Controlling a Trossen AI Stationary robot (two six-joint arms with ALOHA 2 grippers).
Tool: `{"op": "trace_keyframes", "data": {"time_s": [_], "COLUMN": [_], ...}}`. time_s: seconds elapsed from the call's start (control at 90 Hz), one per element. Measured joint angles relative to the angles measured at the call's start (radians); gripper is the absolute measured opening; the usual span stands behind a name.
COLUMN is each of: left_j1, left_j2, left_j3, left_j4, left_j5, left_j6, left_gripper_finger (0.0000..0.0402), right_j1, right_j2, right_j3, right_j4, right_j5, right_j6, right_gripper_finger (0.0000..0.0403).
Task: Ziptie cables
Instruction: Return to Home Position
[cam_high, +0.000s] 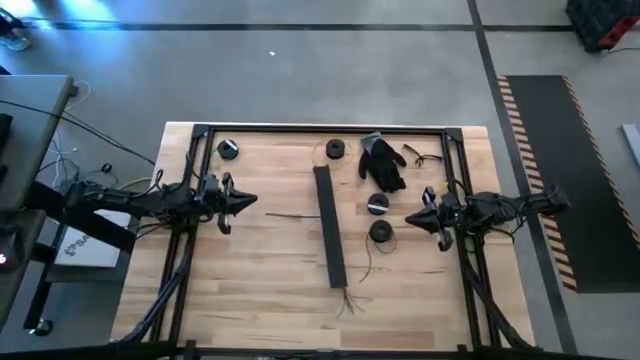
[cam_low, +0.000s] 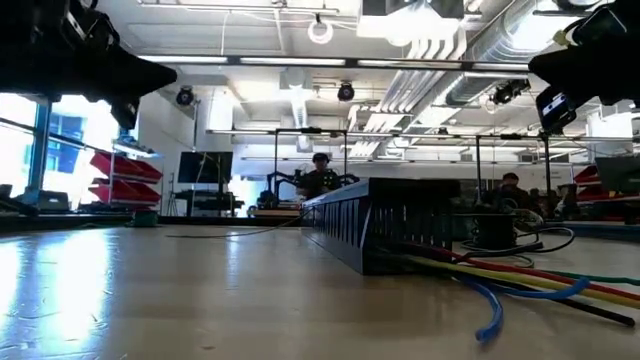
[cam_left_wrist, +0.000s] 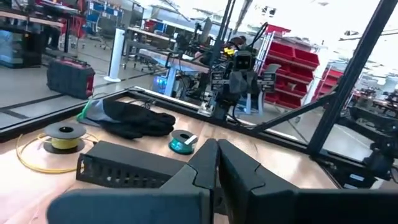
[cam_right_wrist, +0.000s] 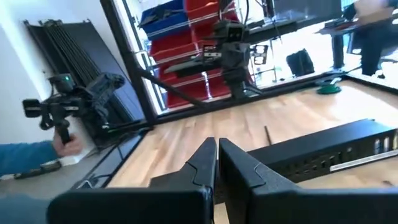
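A long black slotted duct (cam_high: 329, 228) lies down the middle of the table. The cables (cam_high: 348, 299), thin wires showing red, yellow, blue and green in the low view (cam_low: 520, 282), stick out of its near end and fan out on the wood. My left gripper (cam_high: 252, 203) hovers shut to the left of the duct, pointing at it. My right gripper (cam_high: 410, 219) hovers shut on the duct's right side, pointing left. Each wrist view shows its own fingers closed on nothing (cam_left_wrist: 216, 163) (cam_right_wrist: 216, 163). A thin dark strip (cam_high: 290, 215) lies on the wood between my left gripper and the duct.
Small round spools sit at the far left (cam_high: 228, 149), far middle (cam_high: 335, 150) and right of the duct (cam_high: 377, 204) (cam_high: 380, 232). A black glove (cam_high: 382, 163) and glasses (cam_high: 421, 156) lie far right. A black frame (cam_high: 325, 128) edges the table. A person's hand (cam_right_wrist: 65, 144) shows beyond it.
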Motion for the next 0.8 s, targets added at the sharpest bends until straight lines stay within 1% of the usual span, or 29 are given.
{"op": "trace_keyframes", "data": {"time_s": [0.8], "left_j1": [0.0], "left_j2": [0.0], "left_j3": [0.0], "left_j4": [-0.001], "left_j5": [0.0], "left_j6": [0.0], "left_gripper_finger": [0.0], "right_j1": [-0.002], "right_j2": [0.0], "right_j3": [0.0], "right_j4": [-0.001], "right_j5": [-0.003], "right_j6": [-0.01], "right_gripper_finger": [0.0]}}
